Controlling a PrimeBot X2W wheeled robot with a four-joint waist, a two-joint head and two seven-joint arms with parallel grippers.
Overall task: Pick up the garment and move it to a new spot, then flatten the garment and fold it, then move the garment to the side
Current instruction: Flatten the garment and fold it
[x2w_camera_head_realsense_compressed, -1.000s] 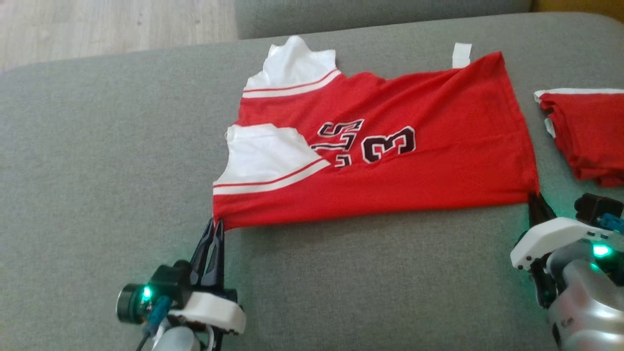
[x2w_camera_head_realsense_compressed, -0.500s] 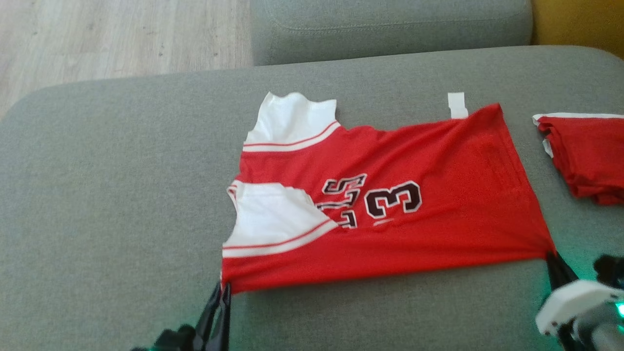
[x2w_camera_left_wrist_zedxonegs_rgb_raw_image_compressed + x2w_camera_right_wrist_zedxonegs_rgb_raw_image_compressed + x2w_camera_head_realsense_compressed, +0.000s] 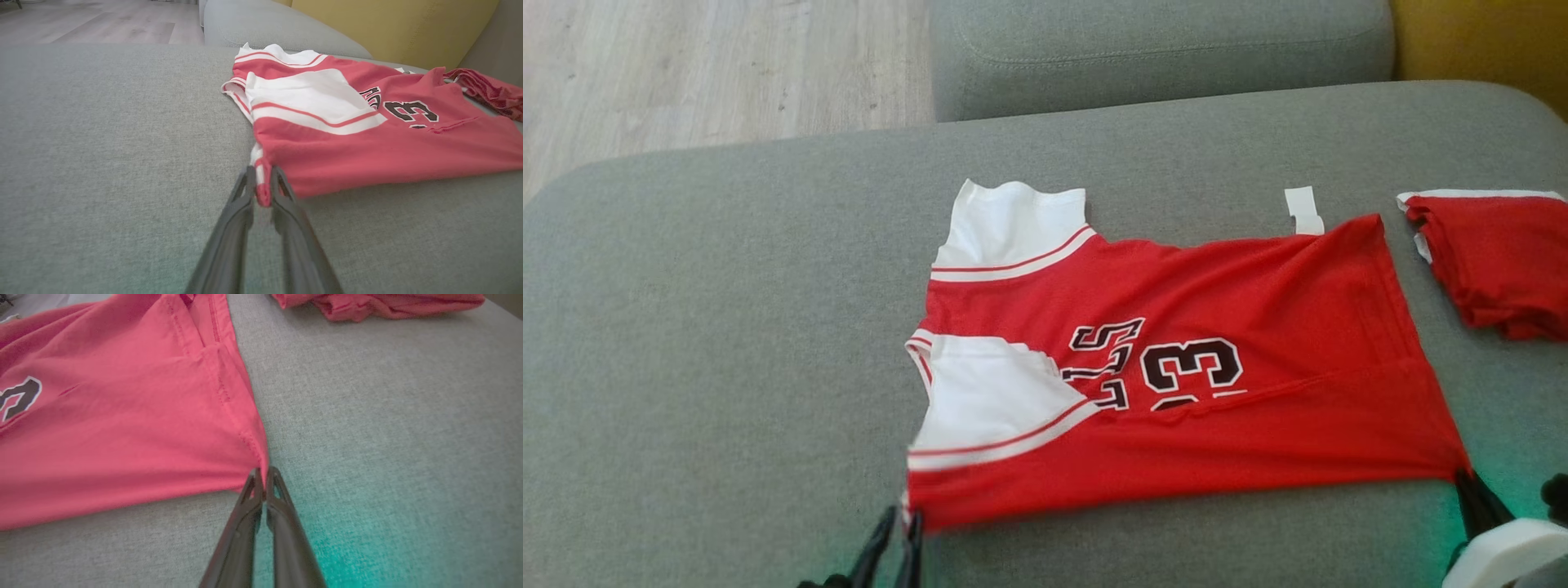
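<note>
Garment [image 3: 1258,327] (red), 2 near corners at left pincer [image 3: 261,170] and right pincer [image 3: 264,470].

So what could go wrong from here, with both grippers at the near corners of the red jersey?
The left gripper has its fingers slightly apart around a corner of the jersey; a pull might slip it out and skew the near edge.
The right gripper pinches only the very tip of the hem corner; it could come free too.
The folded red cloth lies close on the right; dragging the jersey that way may push it.
</note>
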